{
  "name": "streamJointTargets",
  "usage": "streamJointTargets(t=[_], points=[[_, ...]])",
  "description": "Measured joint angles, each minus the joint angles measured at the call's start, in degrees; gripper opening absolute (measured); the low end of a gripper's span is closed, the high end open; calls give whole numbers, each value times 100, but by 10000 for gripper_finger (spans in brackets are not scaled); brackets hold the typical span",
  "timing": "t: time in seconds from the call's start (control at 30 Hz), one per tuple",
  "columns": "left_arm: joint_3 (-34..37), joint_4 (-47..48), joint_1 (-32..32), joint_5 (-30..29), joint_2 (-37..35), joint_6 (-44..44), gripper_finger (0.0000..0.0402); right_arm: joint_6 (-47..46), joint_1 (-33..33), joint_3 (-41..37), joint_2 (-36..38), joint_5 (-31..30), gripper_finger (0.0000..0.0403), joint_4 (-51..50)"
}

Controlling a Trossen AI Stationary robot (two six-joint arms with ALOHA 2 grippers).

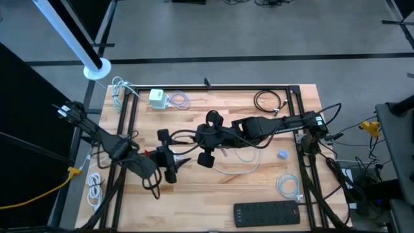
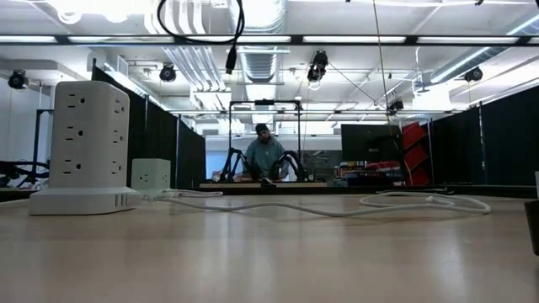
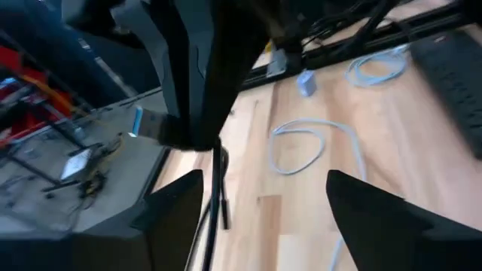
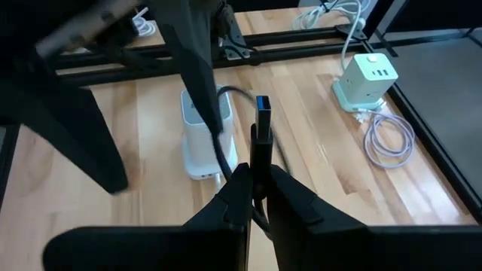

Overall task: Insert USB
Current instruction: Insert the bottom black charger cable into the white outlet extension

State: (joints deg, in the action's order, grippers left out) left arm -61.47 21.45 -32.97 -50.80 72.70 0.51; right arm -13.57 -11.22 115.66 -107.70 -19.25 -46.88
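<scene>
My right gripper (image 4: 258, 169) is shut on a black USB plug with a blue tip (image 4: 263, 103), held above the table's middle left (image 1: 167, 136). The plug's black cable (image 4: 224, 143) loops away behind it. Below and ahead of the plug a white power tower (image 4: 202, 135) stands on the wood; the low view shows it upright (image 2: 84, 143). A pale green cube charger (image 1: 157, 97) sits at the far left. My left gripper (image 3: 263, 218) hangs open just nearer (image 1: 180, 167), holding nothing. My right gripper pinches the plug's black body (image 4: 260, 147) between its two fingers, which lie along the plug. The blue tip sticks out past the fingertips, toward the table's left. The plug is lifted clear of the table, and its cable hangs slack (image 3: 218, 188).
A black power strip (image 1: 267, 212) lies at the near right edge. White cable coils (image 1: 289, 184) (image 1: 178, 100), a loose white cable (image 1: 242, 165) and a black coil (image 1: 268, 100) lie on the wood. Black frame rails (image 1: 194, 87) border the table. A person (image 2: 265, 156) sits far behind.
</scene>
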Motion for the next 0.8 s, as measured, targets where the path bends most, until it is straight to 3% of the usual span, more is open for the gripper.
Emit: streamJointTargets(t=[0.13, 0.27, 0.37, 0.5, 0.53, 0.67, 0.8], points=[[0, -41, 81, -563, 166, 179, 273, -5, 0, 0, 0, 26, 15, 4], [0, -131, 164, -635, 224, 310, 253, -5, 0, 0, 0, 39, 15, 12], [0, -205, 169, -574, 232, 324, 184, -40, 0, 0, 0, 44, 15, 54], [0, -240, 169, -363, 195, 541, 39, -158, 20, 1, 0, 100, 15, 53], [0, -240, 169, -299, 179, 678, 21, -193, 24, 1, 0, 123, 15, 53], [0, -240, 171, -199, 156, 818, 6, -300, 73, 1, 46, 125, 15, 82], [0, -240, 169, 258, 156, 1017, 3, -351, 155, 2, 159, 63, 15, 287]])
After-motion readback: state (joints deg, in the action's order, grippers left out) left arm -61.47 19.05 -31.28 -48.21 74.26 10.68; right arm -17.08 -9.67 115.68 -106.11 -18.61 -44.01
